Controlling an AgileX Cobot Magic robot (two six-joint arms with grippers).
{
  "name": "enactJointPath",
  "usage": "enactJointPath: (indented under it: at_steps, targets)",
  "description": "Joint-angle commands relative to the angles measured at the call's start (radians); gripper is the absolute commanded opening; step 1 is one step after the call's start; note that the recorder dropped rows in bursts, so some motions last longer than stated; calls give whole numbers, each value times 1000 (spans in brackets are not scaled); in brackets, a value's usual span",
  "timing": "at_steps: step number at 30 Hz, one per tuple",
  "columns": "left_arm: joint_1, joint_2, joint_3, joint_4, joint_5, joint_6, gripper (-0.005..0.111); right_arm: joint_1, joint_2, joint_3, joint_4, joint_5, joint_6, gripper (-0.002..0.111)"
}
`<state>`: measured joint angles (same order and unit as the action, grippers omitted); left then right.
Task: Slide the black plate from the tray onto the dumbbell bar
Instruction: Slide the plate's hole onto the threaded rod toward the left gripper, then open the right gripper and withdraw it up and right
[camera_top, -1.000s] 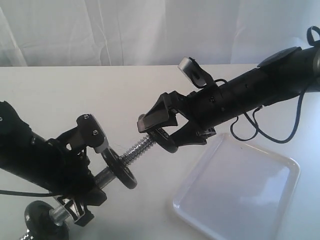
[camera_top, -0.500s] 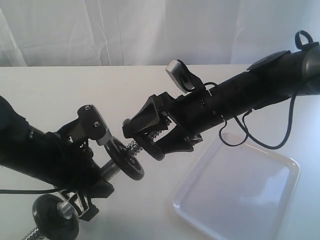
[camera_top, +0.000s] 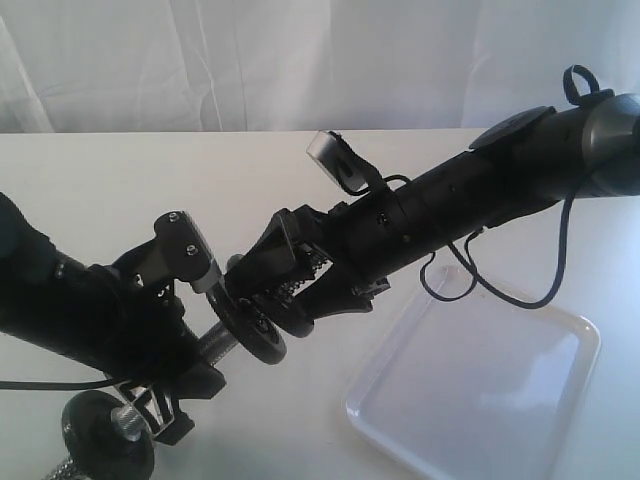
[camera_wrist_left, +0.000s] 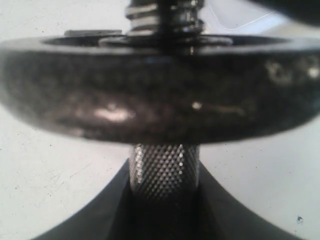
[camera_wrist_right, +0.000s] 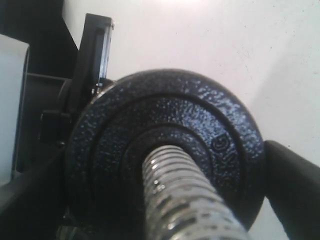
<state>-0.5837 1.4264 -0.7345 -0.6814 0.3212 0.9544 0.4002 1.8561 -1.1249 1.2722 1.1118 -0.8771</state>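
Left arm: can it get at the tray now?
Probably not. The left gripper is clamped on the dumbbell bar, holding it up while the right gripper has the black plate on its thread; the tray sits beyond that arm.

The place looks like a robotics lab set-up. A plain white counter (camera_top: 150, 190) stands before a draped white backdrop (camera_top: 200, 60). Two black robot arms reach over it, the left arm (camera_top: 70, 310) and the right arm (camera_top: 480, 195), which trails a loose cable (camera_top: 545, 292). A white tray (camera_top: 480, 400) and a dumbbell bar (camera_wrist_left: 164, 172) are the props.
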Motion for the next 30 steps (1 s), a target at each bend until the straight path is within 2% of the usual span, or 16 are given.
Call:
enactJointPath:
  at_steps: [1,4,15,27,30]
  targets:
    - [1,-44,-36,-101,-64,-15,0,20,-15,0,52,109,-17,50]
    - [1,-44,-36,-101,-64,-15,0,20,-15,0,52,109,-39,105]
    - [1,-44,-36,-101,-64,-15,0,-20,-15,-5,33,109,-47,105]
    - [1,-44,-36,-101,-64,-15,0,-187,-15,-8,26,109,-42,105]
    - [1,-43,-36,-101,-64,-15,0,-247,-15,-8,25,109,23,105]
